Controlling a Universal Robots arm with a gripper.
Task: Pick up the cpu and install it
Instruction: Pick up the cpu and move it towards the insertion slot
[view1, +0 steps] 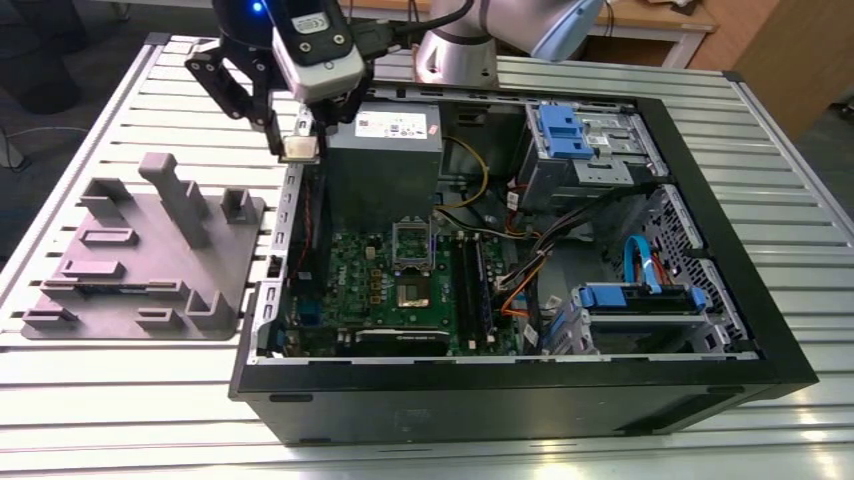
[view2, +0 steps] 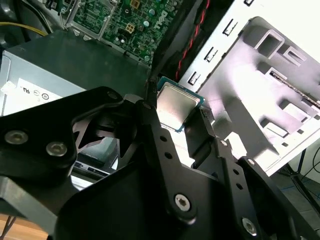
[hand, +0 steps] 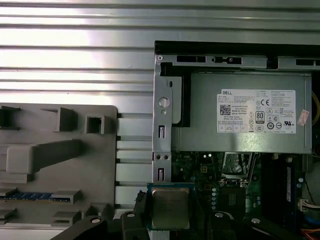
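My gripper (view1: 299, 142) is shut on the cpu (view1: 299, 149), a small square chip with a silver-grey top, and holds it in the air. It hangs over the open computer case's wall at the exterior view's left, beside the grey power-supply box (view1: 384, 150). In both wrist views the cpu (view2: 176, 107) (hand: 170, 206) sits clamped between the black fingers (view2: 149, 125). The green board (view1: 380, 300) lies on the case floor. Its metal-framed socket (view1: 412, 265) stands well apart from the chip, nearer the case's middle.
A grey holder plate (view1: 147, 255) with posts and slots lies on the slatted metal table (view1: 120, 400) at the exterior view's left of the case. Inside the case are black memory slots (view1: 470, 285), loose cables (view1: 534, 270) and blue drive brackets (view1: 574, 130).
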